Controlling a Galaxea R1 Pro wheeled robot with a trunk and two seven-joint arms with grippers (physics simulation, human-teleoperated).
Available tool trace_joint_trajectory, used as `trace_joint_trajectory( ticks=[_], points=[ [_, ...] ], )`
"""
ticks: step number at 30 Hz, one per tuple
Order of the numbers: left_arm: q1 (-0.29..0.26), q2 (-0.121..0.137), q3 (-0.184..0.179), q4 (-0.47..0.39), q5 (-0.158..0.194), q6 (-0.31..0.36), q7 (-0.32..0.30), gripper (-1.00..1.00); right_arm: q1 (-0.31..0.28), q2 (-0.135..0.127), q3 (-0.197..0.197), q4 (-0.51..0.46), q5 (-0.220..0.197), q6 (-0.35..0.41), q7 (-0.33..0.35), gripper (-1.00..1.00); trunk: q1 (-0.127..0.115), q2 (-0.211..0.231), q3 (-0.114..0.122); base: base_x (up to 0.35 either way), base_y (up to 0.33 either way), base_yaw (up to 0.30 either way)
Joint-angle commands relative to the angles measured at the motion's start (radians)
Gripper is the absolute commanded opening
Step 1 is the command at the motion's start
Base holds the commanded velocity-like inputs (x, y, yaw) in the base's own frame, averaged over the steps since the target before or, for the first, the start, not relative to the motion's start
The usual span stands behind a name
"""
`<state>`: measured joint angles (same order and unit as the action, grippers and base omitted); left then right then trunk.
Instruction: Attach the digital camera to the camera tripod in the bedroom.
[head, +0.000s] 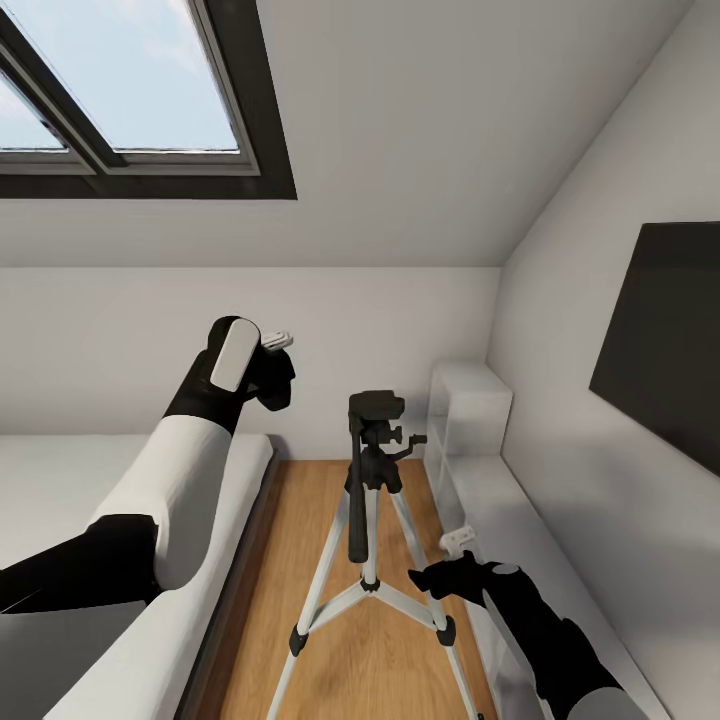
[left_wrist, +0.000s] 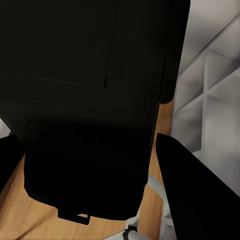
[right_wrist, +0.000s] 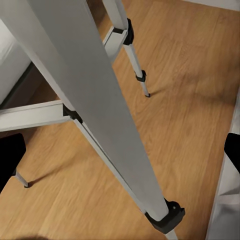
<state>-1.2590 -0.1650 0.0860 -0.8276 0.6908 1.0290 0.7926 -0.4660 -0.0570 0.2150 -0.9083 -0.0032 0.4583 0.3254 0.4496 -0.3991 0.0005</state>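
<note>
Left gripper (head: 272, 385) clamps the digital camera (left_wrist: 85, 105) above-left of the camera tripod (head: 372, 500); rigid, likely light, best held by its sides.

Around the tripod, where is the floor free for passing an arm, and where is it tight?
The wood floor between the bed and the camera tripod is bare. Tight: the right side, where the right gripper sits close beside a tripod leg, before the white shelf.

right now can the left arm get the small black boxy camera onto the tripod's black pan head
Probably yes. The left gripper holds the small black boxy camera raised beside and slightly above the tripod's black pan head, with open air between them and nothing visible in the way.
</note>
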Motion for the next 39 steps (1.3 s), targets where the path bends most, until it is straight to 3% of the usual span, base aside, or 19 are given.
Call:
trace_joint_trajectory(
  ticks=[1,31,39],
  points=[
    [0.0,-0.001,0.003,-0.001,0.009,0.002,0.008,-1.0,0.0,-0.001,0.002,-0.001,0.0,0.005,0.002,1.0,0.0,-0.001,-0.001,0.0,0.0,0.0],
    [0.0,0.001,0.004,0.0,0.007,0.002,0.009,-1.0,0.0,0.002,0.007,0.002,0.005,0.005,0.009,1.0,0.0,-0.001,-0.001,0.034,0.0,0.0],
    [0.0,0.001,0.004,-0.001,0.009,0.002,0.008,-1.0,0.0,0.003,0.01,0.091,0.014,-0.049,0.009,1.0,0.0,-0.001,-0.001,0.0,0.0,0.0]
  ],
)
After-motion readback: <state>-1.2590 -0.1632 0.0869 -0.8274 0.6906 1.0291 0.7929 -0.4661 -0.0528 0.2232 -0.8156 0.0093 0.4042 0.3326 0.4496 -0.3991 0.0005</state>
